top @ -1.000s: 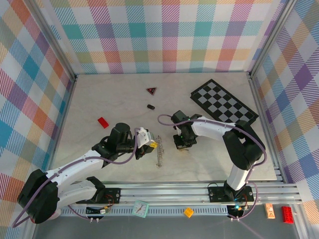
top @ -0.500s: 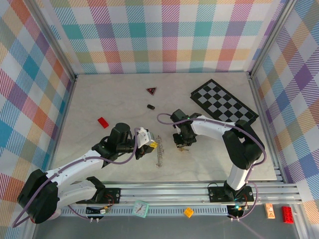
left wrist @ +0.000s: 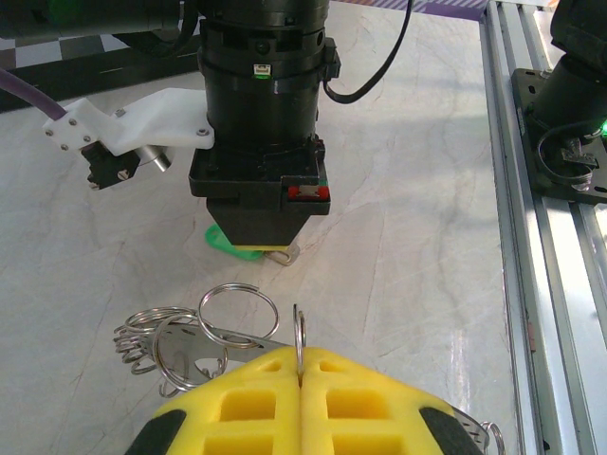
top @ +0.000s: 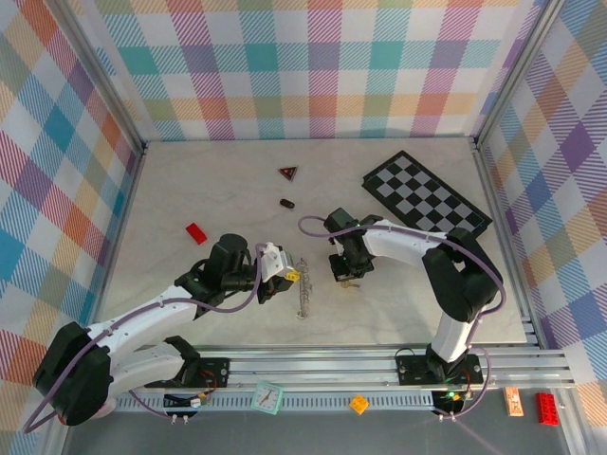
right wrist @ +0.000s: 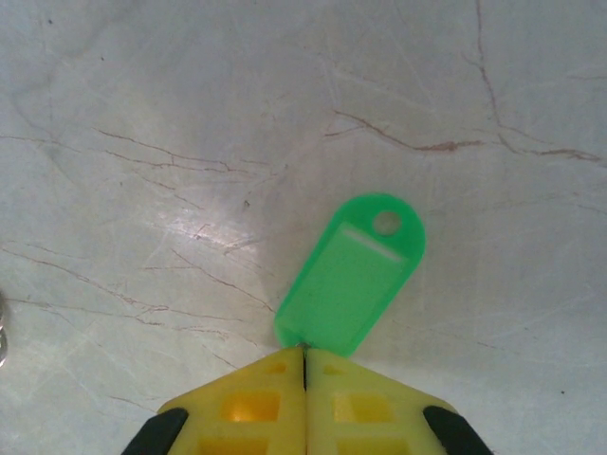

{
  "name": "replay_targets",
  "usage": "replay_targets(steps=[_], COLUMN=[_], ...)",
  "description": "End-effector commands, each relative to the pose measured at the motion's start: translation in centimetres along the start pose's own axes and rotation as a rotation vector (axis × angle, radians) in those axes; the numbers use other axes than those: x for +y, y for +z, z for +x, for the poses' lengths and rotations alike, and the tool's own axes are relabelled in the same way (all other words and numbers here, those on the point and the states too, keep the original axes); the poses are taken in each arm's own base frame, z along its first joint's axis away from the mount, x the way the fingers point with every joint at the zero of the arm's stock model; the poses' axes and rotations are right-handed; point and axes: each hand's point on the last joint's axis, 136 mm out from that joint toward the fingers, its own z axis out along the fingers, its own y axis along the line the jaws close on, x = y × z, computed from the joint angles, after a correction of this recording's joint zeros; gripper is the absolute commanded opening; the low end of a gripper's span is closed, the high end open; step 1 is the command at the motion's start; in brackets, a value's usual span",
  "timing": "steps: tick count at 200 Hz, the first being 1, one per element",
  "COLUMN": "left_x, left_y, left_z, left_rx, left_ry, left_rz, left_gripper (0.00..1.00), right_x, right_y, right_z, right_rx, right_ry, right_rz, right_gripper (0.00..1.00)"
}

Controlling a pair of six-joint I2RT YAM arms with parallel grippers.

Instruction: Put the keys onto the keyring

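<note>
No legible text anywhere.

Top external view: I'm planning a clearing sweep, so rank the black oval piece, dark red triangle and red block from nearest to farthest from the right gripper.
From the right gripper:
1. Black oval piece, farther back, to its left.
2. Dark red triangle, just beyond the oval.
3. Red block, far left.

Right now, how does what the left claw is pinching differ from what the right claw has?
The left gripper pinches a thin silver keyring standing on edge; the right gripper pinches a flat green tag by one end. The keyring is an open metal loop; the tag is a solid slab with one small hole. Both grippers are shut.
</note>
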Motion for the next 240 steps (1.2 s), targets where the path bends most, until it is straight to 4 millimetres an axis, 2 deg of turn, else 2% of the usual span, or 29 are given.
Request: replay_targets(steps=[1, 22, 75, 110, 128, 161, 240], left_x=[-0.33, -0.33, -0.31, -0.3, -0.31, -0.3, -0.31], left_y=[-0.09, -0.1, -0.13, -0.13, -0.14, -0.13, -0.11], left_z=[-1.15, -1.18, -1.22, -1.27, -1.26, -1.29, -1.27], left_rx=[-0.02, -0.021, -0.022, -0.023, -0.022, -0.024, -0.023], left_ry=[0.038, 0.039, 0.04, 0.039, 0.039, 0.04, 0.04], left_rz=[0.012, 0.012, 0.01, 0.01, 0.01, 0.01, 0.011], left_gripper=[0.0, 0.0, 0.0, 0.0, 0.0, 0.0, 0.0], right_x=[0.03, 0.04, 0.13, 0.22, 0.29, 0.09, 0.04], right_y=[-0.01, 0.0, -0.67, -0.11, 0.08, -0.04, 0.2], right_z=[0.23, 0.32, 0.37, 0.67, 0.71, 0.84, 1.09], right_rx=[0.03, 0.035, 0.014, 0.038, 0.046, 0.051, 0.069], right_ry=[-0.009, -0.01, -0.014, -0.014, -0.013, -0.017, -0.015], right_rz=[0.006, 0.005, -0.006, -0.011, -0.014, -0.003, 0.0], right_gripper=[0.06, 0.0, 0.0, 0.0, 0.09, 0.15, 0.12])
